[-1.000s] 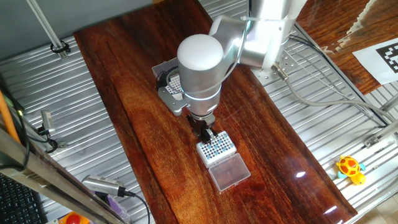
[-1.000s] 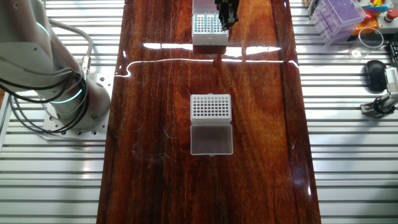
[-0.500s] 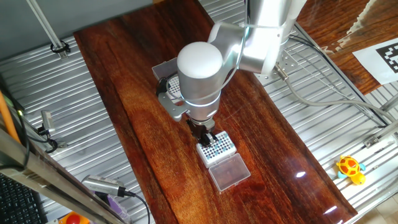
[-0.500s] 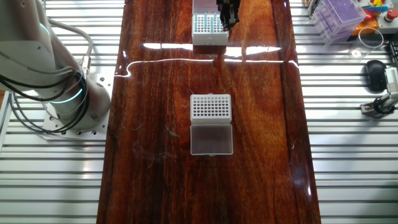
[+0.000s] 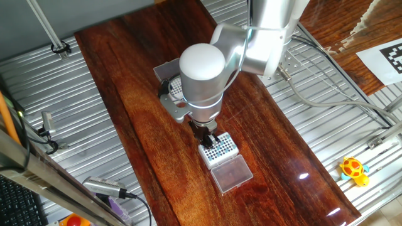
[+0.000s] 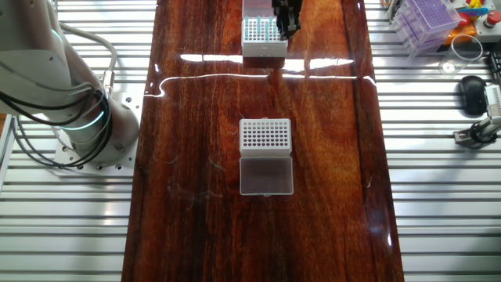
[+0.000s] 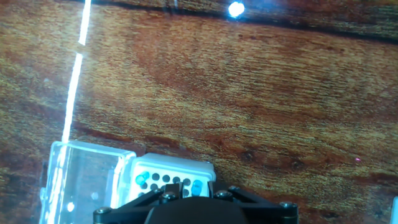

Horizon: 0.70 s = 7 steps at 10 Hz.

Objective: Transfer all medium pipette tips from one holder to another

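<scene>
The end effector (image 5: pixel 206 134) hangs over a white rack (image 5: pixel 218 148) on the desk (image 5: pixel 125 94); its fingers are nearly shut, but whether they hold anything cannot be told. Teal tips (image 7: pixel 198 185) sit in this rack's holes, beside its clear lid (image 7: pixel 84 180). A second rack (image 6: pixel 264 135) stands well apart, mid-desk.

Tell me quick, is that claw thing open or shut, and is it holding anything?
Gripper: nearly shut, low over the rack of pipette tips; its fingertips are hidden, so whether it is holding anything cannot be told.
</scene>
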Tool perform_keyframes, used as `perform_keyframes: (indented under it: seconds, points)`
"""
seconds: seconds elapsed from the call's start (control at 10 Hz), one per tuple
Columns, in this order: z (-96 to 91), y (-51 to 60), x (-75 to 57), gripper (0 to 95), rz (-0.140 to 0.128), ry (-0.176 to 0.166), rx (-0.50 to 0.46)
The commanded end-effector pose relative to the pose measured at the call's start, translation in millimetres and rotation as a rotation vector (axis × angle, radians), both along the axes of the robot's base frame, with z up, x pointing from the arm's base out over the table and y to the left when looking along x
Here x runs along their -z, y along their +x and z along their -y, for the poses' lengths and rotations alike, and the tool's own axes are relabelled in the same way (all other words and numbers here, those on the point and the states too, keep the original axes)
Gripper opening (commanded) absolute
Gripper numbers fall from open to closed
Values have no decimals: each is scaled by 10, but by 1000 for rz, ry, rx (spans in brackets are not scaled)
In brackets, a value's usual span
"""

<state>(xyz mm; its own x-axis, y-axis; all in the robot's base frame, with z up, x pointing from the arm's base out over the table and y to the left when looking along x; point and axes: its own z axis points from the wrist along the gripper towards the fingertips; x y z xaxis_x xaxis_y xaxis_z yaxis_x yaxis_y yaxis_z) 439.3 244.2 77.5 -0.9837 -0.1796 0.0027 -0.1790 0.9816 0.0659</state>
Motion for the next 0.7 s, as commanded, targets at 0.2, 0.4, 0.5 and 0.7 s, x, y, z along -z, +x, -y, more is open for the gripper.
perform_keyframes:
  seconds: [0.2, 0.4, 0.5, 0.7]
  points:
    - [1, 1, 20, 0, 1, -2, -1]
    - [1, 2, 29, 0, -1, -4, -6]
    - [1, 2, 29, 0, -1, -4, -11]
    - [0, 0, 10, 0, -1, -4, -16]
